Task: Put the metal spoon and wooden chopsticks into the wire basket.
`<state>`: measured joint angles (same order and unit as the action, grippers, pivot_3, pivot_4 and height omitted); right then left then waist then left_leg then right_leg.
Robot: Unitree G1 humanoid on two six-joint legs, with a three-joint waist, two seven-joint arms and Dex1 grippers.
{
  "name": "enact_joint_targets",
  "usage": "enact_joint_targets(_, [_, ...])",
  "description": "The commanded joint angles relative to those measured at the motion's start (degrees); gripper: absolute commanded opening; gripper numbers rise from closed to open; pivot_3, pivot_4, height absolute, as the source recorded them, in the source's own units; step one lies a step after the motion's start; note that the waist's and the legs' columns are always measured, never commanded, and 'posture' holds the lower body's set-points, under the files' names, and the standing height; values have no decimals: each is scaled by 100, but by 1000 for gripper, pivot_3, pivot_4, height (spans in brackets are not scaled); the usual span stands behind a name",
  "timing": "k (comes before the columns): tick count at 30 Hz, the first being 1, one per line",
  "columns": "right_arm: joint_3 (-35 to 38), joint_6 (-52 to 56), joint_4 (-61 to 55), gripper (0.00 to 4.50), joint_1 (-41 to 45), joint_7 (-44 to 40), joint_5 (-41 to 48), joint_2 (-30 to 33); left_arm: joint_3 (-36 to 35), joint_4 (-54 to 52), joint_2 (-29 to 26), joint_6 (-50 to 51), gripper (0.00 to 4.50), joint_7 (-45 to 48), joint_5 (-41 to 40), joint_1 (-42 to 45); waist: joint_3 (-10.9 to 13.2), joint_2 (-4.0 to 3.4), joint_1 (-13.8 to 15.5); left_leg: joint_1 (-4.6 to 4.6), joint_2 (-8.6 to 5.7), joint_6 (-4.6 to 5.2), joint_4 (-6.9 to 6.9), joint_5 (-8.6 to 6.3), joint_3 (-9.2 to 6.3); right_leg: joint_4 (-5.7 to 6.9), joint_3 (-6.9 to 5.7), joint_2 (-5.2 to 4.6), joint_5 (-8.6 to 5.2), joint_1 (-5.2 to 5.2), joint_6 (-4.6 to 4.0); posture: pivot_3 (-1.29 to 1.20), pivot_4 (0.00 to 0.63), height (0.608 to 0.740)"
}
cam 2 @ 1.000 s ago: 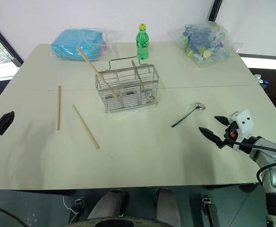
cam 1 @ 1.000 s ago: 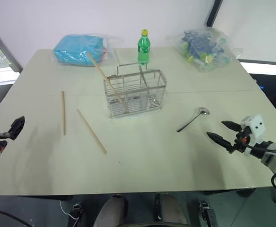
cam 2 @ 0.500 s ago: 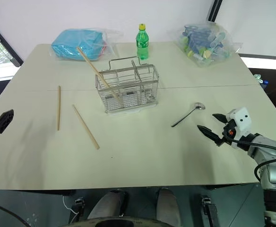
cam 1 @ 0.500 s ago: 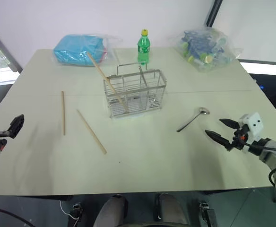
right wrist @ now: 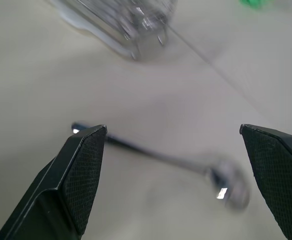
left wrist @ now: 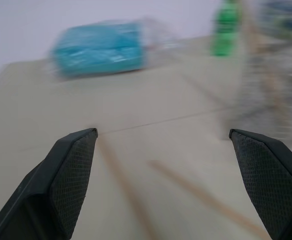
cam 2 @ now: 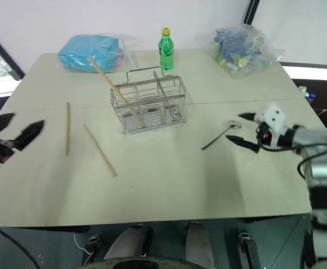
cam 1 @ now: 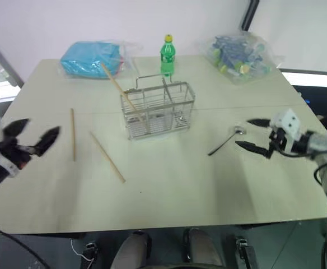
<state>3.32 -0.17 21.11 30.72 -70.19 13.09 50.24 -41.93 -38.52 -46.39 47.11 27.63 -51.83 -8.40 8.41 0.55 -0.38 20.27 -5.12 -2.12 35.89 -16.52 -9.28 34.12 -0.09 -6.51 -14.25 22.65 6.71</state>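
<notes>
Silver wire forms the small rectangular basket with its raised loop handle, standing just above the middle of the head views on the pale beige table. One long light-tan wooden chopstick leans inside it, its upper end sticking out toward the upper left. Two more plain wooden chopsticks lie flat on the table left of the basket: one runs nearly straight up the frame, the other slants down to the right, the two apart from each other. A slim shiny metal spoon lies right of centre, bowl toward the upper right.

At the right of the frame, the right gripper hovers just beside the spoon's bowl, black fingers spread wide and empty. At the left edge, the left gripper is likewise wide open and holds nothing, near the upright-running chopstick.

Along the top stand a green plastic bottle, a blue bundle in clear wrap and a clear bag of small items.
</notes>
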Motion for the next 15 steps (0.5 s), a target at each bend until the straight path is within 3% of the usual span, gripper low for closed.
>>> enact_joint_targets(1, [-628, -954, 1059, 4401, 1062, -890, -542, -1, 378, -588, -330, 183, 4455, 456, -576, -63, 2, -3, -47, -1, 0, -1, -5, 0, 7, 0, 0, 2, 3, 1, 6, 0, 150, 736])
enact_joint_targets(8, [-1836, -2887, 3371, 4401, 2860, -1451, -1998, -228, 912, -725, -502, 165, 4455, 299, -839, 312, 8, -5, -50, 0, 3, -24, -22, 14, 16, 0, 1, 3, 4, 12, 5, 0, 150, 736])
enact_joint_targets(15, [-3234, -4450, 4879, 4401, 4060, 347, -4134, -666, 1070, -764, -453, 158, 4455, -57, -980, 562, 7, -4, -68, -4, 1, -46, -25, 26, 13, 9, 10, 5, 5, 18, 6, 0, 150, 736])
